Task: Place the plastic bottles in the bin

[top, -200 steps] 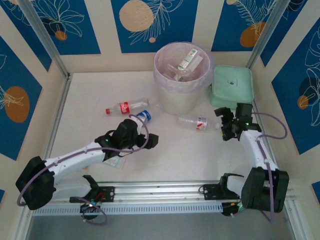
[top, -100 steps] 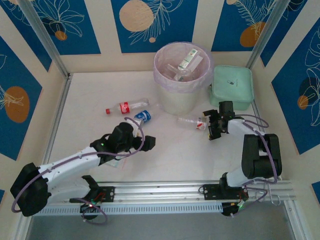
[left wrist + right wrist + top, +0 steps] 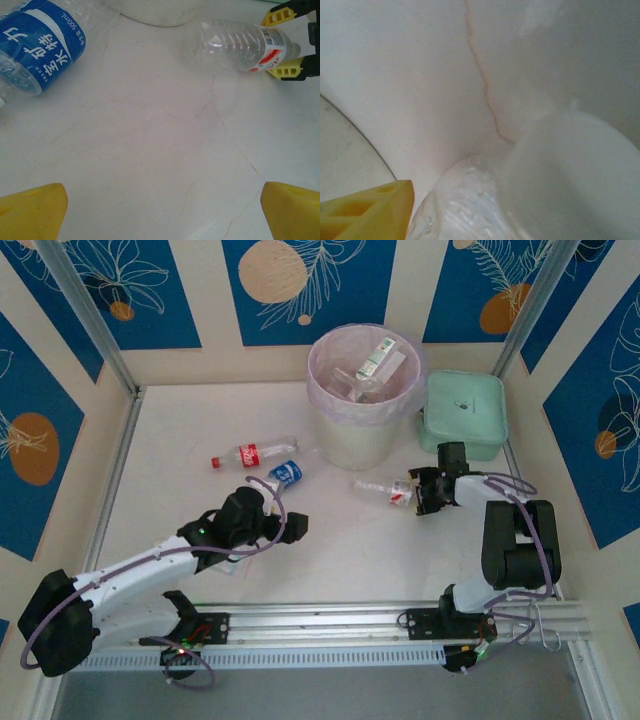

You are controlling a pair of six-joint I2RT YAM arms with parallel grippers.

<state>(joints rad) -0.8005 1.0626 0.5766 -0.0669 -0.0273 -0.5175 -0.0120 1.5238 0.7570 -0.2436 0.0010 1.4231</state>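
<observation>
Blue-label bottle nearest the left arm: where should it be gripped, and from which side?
Probably grip the blue-label bottle across its labelled middle, coming down from above with the open left gripper. It lies on its side on the table, so its round body offers two opposite flanks there.

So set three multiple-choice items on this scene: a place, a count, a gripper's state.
1. The blue-labelled bottle lies
A. inside the bin
B. on the table beside the red-labelled bottle
C. between the right gripper's fingers

2. Bottles on the table outside the bin:
A. one
B. five
C. three

3. The left gripper is
A. open, holding nothing
B. shut on the blue-labelled bottle
C. shut on the red-labelled bottle

1 B: the top view shows them side by side.
2 C: red-labelled, blue-labelled, and a red-and-white-labelled bottle between the right gripper's fingers.
3 A: its fingertips stand far apart over bare table.
</observation>
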